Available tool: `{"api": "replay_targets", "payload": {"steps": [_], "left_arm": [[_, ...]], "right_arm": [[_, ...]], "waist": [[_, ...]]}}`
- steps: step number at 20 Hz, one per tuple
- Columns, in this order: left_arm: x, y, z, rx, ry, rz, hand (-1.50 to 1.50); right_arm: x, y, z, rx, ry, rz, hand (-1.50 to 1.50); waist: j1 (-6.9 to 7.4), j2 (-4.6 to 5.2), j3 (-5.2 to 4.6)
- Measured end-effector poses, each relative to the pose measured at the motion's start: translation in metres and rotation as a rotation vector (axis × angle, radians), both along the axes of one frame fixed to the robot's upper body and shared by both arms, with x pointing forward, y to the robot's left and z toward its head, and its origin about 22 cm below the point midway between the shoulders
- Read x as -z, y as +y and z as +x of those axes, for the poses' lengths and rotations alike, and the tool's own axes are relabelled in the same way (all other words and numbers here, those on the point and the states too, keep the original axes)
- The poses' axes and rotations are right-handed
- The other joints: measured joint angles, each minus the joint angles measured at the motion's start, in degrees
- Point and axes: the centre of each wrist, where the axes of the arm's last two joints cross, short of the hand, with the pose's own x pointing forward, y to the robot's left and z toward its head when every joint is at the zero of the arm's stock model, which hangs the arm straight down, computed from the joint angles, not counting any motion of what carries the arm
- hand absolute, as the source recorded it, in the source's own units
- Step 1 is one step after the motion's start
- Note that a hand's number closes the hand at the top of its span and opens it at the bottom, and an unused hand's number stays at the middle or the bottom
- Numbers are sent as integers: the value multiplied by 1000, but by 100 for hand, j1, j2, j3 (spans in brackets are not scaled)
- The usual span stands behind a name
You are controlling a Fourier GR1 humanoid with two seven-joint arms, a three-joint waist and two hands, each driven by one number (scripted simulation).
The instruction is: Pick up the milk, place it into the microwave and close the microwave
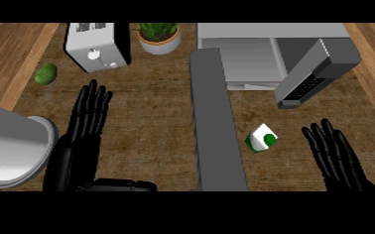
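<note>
A pale round object (22,151) is cut off by the left edge of the head view and cannot be identified. A small green fruit or vegetable (46,74), hard to make out, is seen near the bench's (154,119) left side, with a white toaster (95,47) beside it and a potted plant (159,37) at the back, its leaves cropped at the top. The left hand (84,124) is held above the bench with fingers (93,101) straight and lightly spread, nothing grasped. A long grey slab, apparently the open microwave door (216,124), is seen edge-on down the middle, hiding the bench beneath it. The microwave (256,54) is shown at the back right, its cavity partly masked by a tilted grey panel with dark buttons (316,74). The milk (262,138), a small white carton with a green mark, is seen on the bench between the door and the right hand (338,158), which is apart from the carton, its fingers (326,136) straight and spread, its wrist cut off below.
</note>
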Motion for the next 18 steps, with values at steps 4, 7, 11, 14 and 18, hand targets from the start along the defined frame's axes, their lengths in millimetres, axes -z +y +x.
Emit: {"api": "replay_targets", "payload": {"steps": [4, 7, 11, 14, 18], "left_arm": [[9, -15, -7, 2, 7, -12, -150], [16, -28, -12, 5, 6, -20, -150], [31, -43, -17, 8, 4, -24, -150], [37, -49, -23, -2, 3, -23, -150], [42, -55, -36, -9, 2, -26, -150]], "right_arm": [[16, -7, -20, 12, 36, -16, -150], [34, -13, -28, 21, 52, -26, -150], [61, -17, -32, 36, 67, -34, -150], [79, -18, -32, 55, 69, -48, -150], [99, -20, -23, 84, 66, -49, -150]], "waist": [[5, -1, -2], [9, 1, -2], [17, 3, -2], [30, 5, -2], [45, 5, -3]]}}
